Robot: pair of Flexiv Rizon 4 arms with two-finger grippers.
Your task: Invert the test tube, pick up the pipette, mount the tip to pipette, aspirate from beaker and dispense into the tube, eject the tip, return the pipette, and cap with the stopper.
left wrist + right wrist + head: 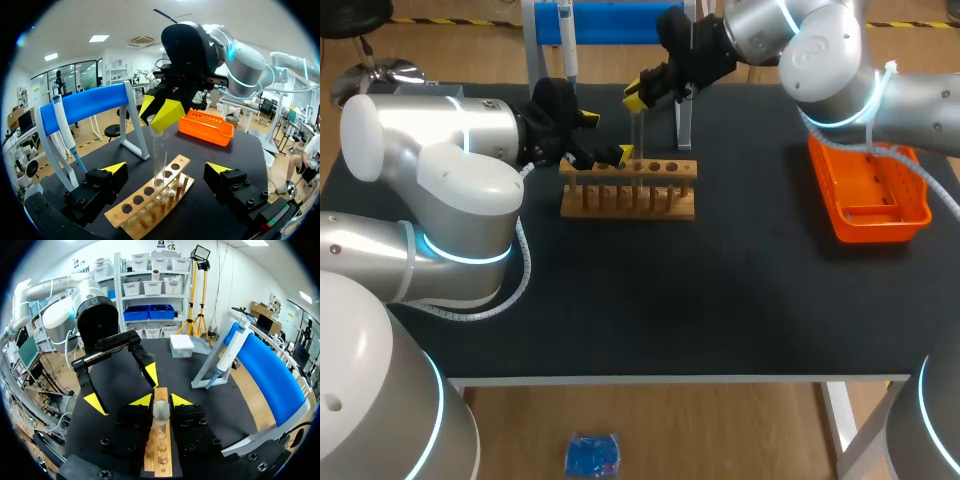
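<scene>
Upper middle of the head view: your right jaws grip the one test tube (pixel 637 130) upright at the single wooden rack (pixel 630 190). Your left jaws stand open, flanking that rack. One pipette (pixel 570 45) hangs behind it, and one orange tray (pixel 870 190) sits at the right.

You can read no text, label, number or sign anywhere on your table (pixel 720 300), neither on the rack (pixel 628 187), the pipette (pixel 568 50), its blue stand (pixel 620 22), nor the orange tray (pixel 880 222).
</scene>
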